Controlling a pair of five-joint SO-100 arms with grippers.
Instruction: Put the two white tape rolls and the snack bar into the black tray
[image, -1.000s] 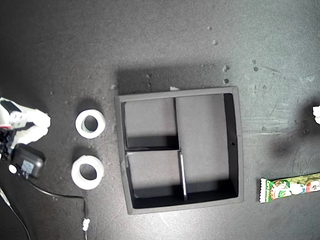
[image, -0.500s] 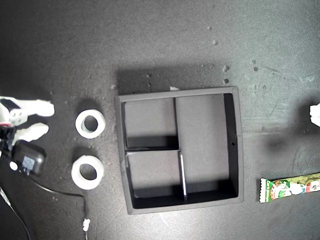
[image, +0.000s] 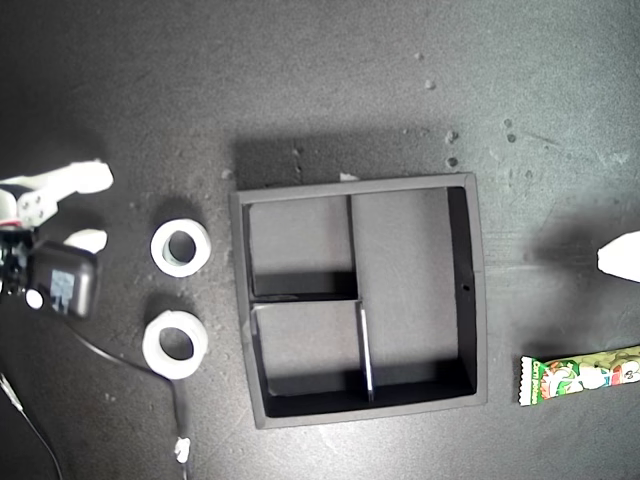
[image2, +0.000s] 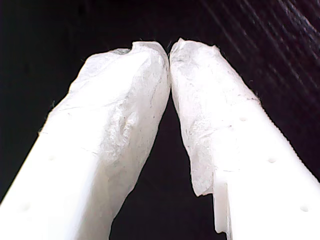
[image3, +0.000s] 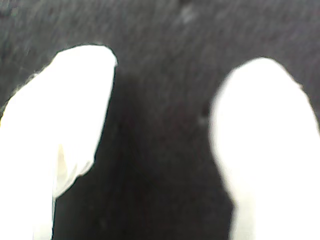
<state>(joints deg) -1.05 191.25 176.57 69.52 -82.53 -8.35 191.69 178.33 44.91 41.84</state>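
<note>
The move ahead of you turns on the two white tape rolls and the open gripper beside them. At the exterior view's left, my second gripper (image: 98, 208) stands with its jaws spread wide and nothing between them. The second wrist view shows the same wide gap over bare dark tabletop (image3: 162, 100), which is how I match that arm to it.

The upper tape roll (image: 181, 247) lies just beside that gripper, toward the black tray (image: 478, 290). The lower tape roll (image: 175, 344) sits a little farther off, near a thin black cable (image: 110, 375). Both rolls lie flat with their holes facing up, close to the tray's wall but outside it. Being rings, they have no long axis for you to line up with.

The snack bar (image: 580, 375) lies at the exterior view's right, well apart from the rolls. Its long axis runs nearly sideways in that view, and its far end is cut off by the edge. My first gripper (image: 620, 258) is the nearer one to it, with its tips pressed together and empty (image2: 169, 50).

All the tray's compartments are empty, so no item has gone in yet.
</note>
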